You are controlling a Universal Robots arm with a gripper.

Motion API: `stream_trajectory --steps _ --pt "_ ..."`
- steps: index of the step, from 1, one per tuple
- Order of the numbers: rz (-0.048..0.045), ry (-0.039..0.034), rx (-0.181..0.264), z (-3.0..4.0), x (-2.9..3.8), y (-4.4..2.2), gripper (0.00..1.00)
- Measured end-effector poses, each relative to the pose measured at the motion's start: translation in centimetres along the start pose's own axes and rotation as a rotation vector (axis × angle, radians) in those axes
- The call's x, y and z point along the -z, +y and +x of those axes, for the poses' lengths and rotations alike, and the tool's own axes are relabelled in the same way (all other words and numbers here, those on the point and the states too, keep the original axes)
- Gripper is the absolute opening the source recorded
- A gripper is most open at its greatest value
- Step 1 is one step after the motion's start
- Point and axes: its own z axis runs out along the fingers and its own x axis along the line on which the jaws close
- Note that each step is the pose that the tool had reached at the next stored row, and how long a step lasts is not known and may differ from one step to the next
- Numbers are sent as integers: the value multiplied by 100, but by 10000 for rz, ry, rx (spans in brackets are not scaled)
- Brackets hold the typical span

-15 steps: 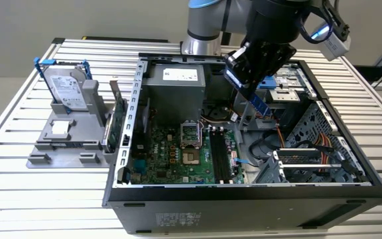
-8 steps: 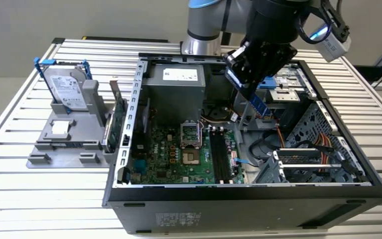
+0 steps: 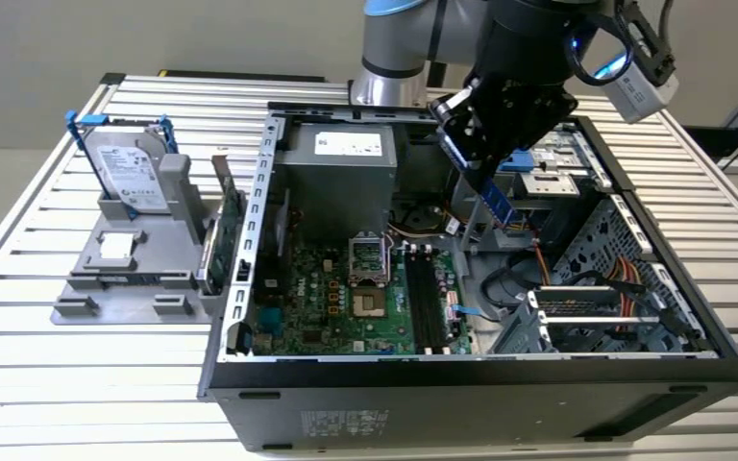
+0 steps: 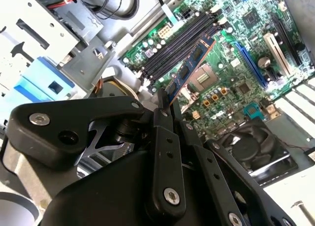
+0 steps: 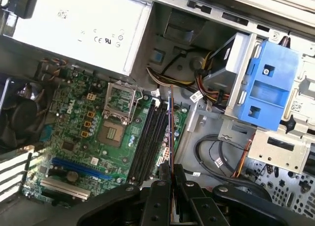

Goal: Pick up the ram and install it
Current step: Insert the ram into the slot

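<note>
The ram [image 3: 500, 207] is a slim blue-green stick with black chips, and it hangs tilted above the inside of the open computer case [image 3: 472, 370]. My gripper [image 3: 479, 178] is shut on its upper end. In the second wrist view the ram [image 4: 193, 67] sticks out from the gripper [image 4: 165, 107] over the motherboard, above the long black memory slots [image 4: 179, 41]. The first wrist view has the ram [image 5: 170, 122] edge-on in the gripper [image 5: 170, 169], just beside the memory slots [image 5: 147, 137] and held above them.
A silver hard drive with blue rails [image 3: 132, 171] stands in a grey holder on the exterior view's left, with a green expansion card [image 3: 222, 245] beside it. Inside the case are the power supply [image 3: 337, 158], a blue drive caddy [image 5: 268, 83], cables [image 5: 216, 152] and a fan [image 4: 251, 147].
</note>
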Motion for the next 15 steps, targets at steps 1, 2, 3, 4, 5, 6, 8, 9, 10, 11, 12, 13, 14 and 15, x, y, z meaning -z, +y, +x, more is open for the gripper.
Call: stream_trajectory --steps 1,2,3,4,5,6,8,9,10,11,12,13,14,15 --pt "0 -1 -74 0 0 0 0" --pt "-1 -2 -149 0 0 0 0" --pt "-1 -3 -223 -1 0 -1 0" --pt "-1 -3 -294 -1 0 -1 0" --pt "-1 -3 -370 -1 0 -1 0" --pt "-1 -4 -440 -2 0 -1 0" --pt "-1 -5 -578 -2 -1 -1 0" --pt "-2 -6 -649 -2 -1 -1 0" --pt "-2 -6 -719 -3 -1 -1 0" --pt "-3 -6 -788 -3 -1 -2 0" --pt "-4 -6 -860 -3 -2 -2 0" --pt "-3 -7 -930 -4 -2 -2 0" --pt "-3 -7 -1006 -4 -1 -2 0" --pt "-3 -7 -1074 -4 -2 -2 0"
